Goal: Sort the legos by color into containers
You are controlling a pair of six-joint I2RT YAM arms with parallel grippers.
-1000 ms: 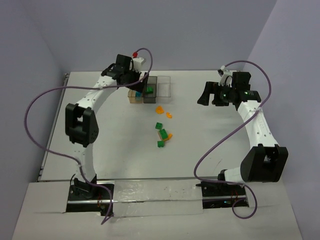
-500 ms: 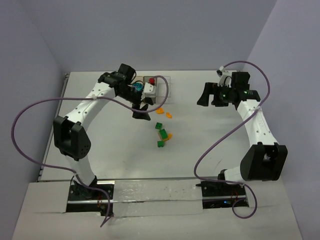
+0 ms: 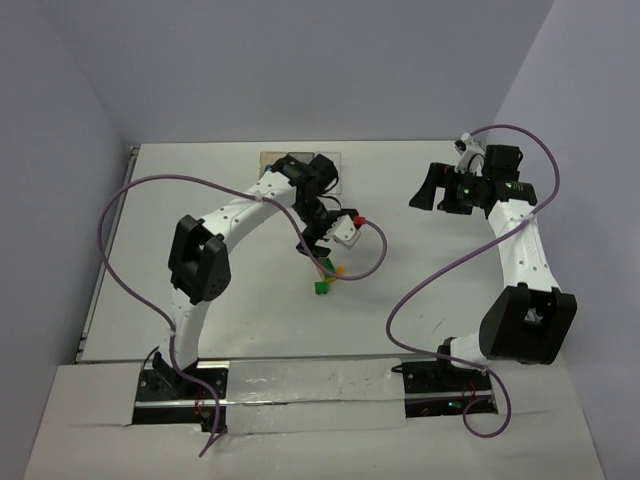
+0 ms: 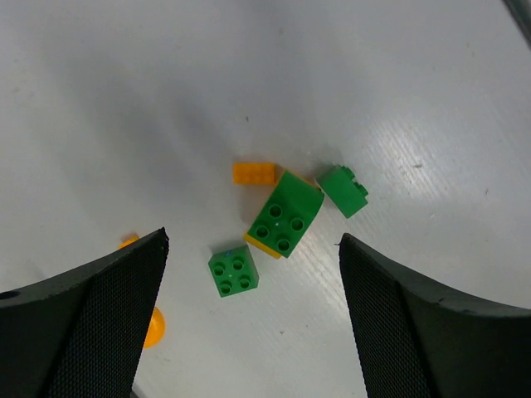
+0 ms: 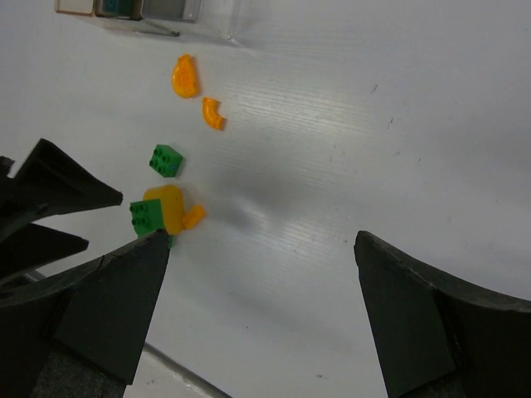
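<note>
**A:** What does the table [image 4: 116,91] look like?
**B:** A white matt sheet, with fine streaks that catch a soft sheen.
**A:** And the legos [image 4: 286,215]?
**B:** Smooth, hard plastic. The green bricks [image 4: 233,271] gleam faintly on their studs. The orange pieces [image 5: 184,75] look glossy.
**A:** The grippers?
**B:** The left gripper [image 4: 253,237] has black fingers [image 4: 91,323] faced with a rough, mesh-like texture. Those of the right gripper [image 5: 260,236] are plain matt black.
**A:** The containers [image 5: 170,8]?
**B:** Shiny see-through plastic.
**A:** Anything else?
**B:** The left arm [image 3: 235,208] has a smooth white shell, and a purple cable [image 3: 120,200] with a smooth sheath.
</note>
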